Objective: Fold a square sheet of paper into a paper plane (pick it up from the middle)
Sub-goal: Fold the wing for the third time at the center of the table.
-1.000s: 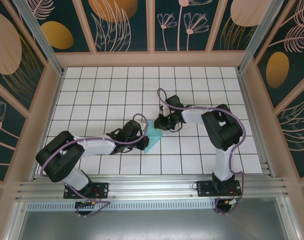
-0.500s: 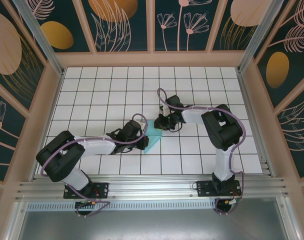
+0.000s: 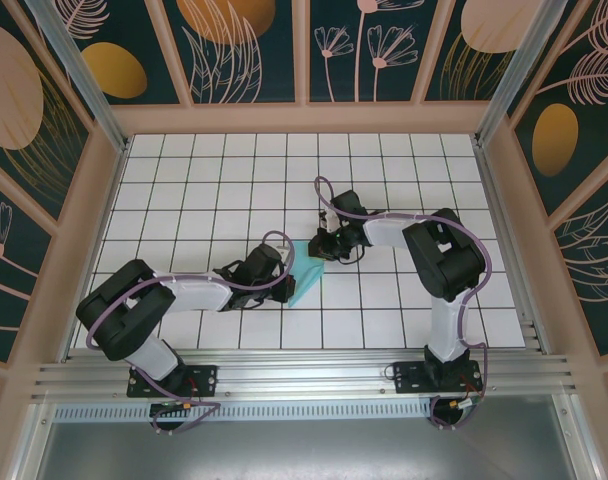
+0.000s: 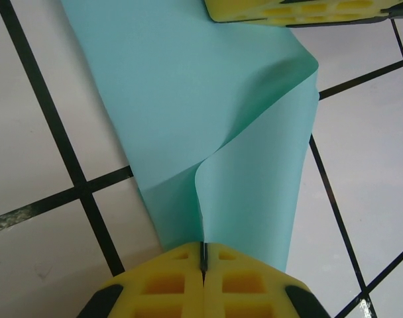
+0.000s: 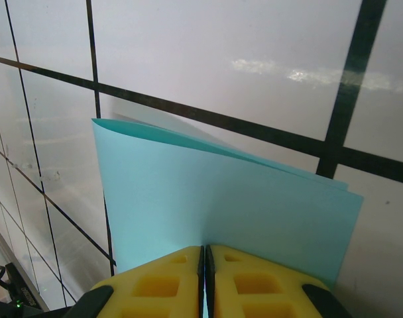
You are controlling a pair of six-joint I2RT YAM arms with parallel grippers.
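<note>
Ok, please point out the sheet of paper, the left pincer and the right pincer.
sheet of paper (image 4: 188, 99): left wrist view, its flat blue face.
left pincer (image 4: 203, 255): left wrist view, between its fingertips.
right pincer (image 5: 203, 258): right wrist view, between its fingertips.

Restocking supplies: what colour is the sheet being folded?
The square sheet of paper is plain light turquoise-blue, clearest from the left wrist.

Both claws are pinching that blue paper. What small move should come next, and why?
Probably lower the paper onto the table and press the fold flat. The left claw and right claw each pinch an edge, and the sheet is doubled over but bulges loosely, with no sharp crease.
</note>
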